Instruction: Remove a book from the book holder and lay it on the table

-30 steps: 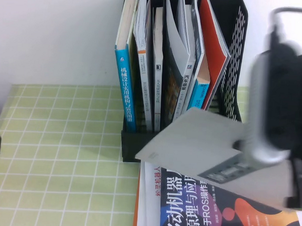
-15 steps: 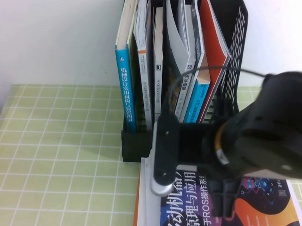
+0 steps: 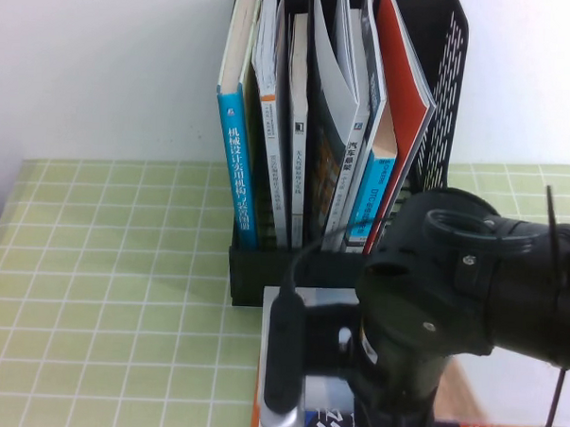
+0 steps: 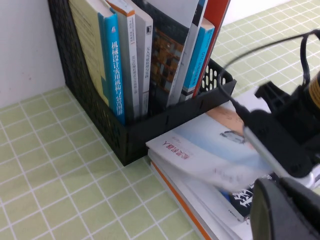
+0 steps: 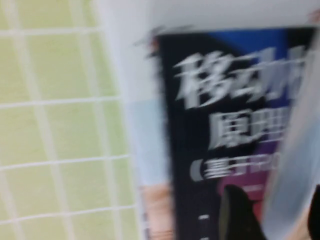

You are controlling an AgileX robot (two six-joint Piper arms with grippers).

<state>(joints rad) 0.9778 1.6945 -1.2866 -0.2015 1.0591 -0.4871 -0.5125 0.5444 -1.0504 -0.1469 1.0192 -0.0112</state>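
The book (image 4: 205, 145), pale with a blue sky cover, is low and nearly flat over the stack in front of the book holder (image 3: 254, 269). Its far edge shows in the high view (image 3: 333, 303). My right gripper (image 5: 280, 210) is shut on the book's edge (image 5: 295, 165); in the high view my right arm (image 3: 452, 296) hides it. The book holder (image 4: 165, 130) stands on the green checked table (image 3: 102, 291) with several upright books. My left gripper (image 4: 285, 210) is high over the table and holds nothing.
A black and orange book (image 5: 225, 100) with big white characters lies on a stack under the pale book; it also shows in the left wrist view (image 4: 250, 200). A white wall stands behind the holder. Open table lies to the left (image 3: 89, 356).
My right arm has swung down and towards the near edge with the book. The book went from tilted in the air to low over the stack.
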